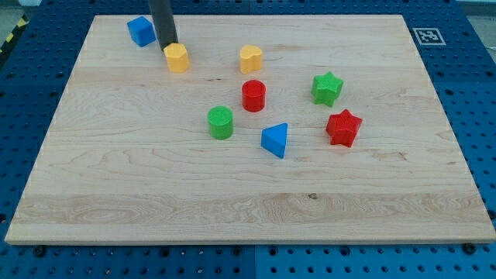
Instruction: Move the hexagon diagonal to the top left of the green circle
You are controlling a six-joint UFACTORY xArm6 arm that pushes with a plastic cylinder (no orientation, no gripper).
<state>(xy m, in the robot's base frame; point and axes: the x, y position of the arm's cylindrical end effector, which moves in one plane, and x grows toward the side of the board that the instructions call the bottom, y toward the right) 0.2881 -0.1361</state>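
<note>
Spanning nearly the whole view: wooden board (248, 209), lying on a blue perforated table (473, 93), with a black-and-white marker tag (428, 36) sitting at the board's top right corner.

Descending from the view's top at upper left: dark rod, with my tip (168, 48) resting at the upper left edge of the yellow hexagon (177, 58), touching or all but touching it. No gripper fitted, so nothing opening, closing or grasping.

Sitting just left of the rod: blue cube (140, 31), close beside it.

Lying well up and left of the green circle (221, 122): the yellow hexagon, apart from it.

Standing to the right of the hexagon: yellow heart (250, 59), with the red cylinder (253, 95) just below it.

Resting toward the view's right: green star (327, 88), and below it the red star (343, 128).

Pointing down at centre: blue triangle (275, 140), lying between the green circle and the red star.
</note>
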